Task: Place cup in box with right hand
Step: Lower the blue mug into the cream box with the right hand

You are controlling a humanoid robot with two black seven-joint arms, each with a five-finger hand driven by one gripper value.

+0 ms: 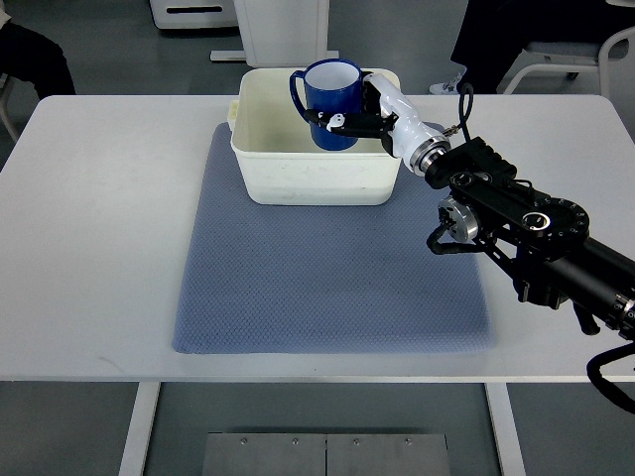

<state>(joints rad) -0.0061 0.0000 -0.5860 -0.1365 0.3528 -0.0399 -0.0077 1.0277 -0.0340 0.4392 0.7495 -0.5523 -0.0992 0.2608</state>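
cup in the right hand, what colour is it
Dark blue cup, white inside; seen in the top view.

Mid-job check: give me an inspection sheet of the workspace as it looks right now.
Surface: white table with a blue-grey mat on it.
Job's things: blue cup upright, held over the white box; box sits on the mat's far edge.
Clutter: nothing seen.
Grippers: right hand shut on the cup's side; left hand not in view.
Cables: black cable looping at the right wrist.
Surroundings: chair and a person's shoe beyond the table's far right.
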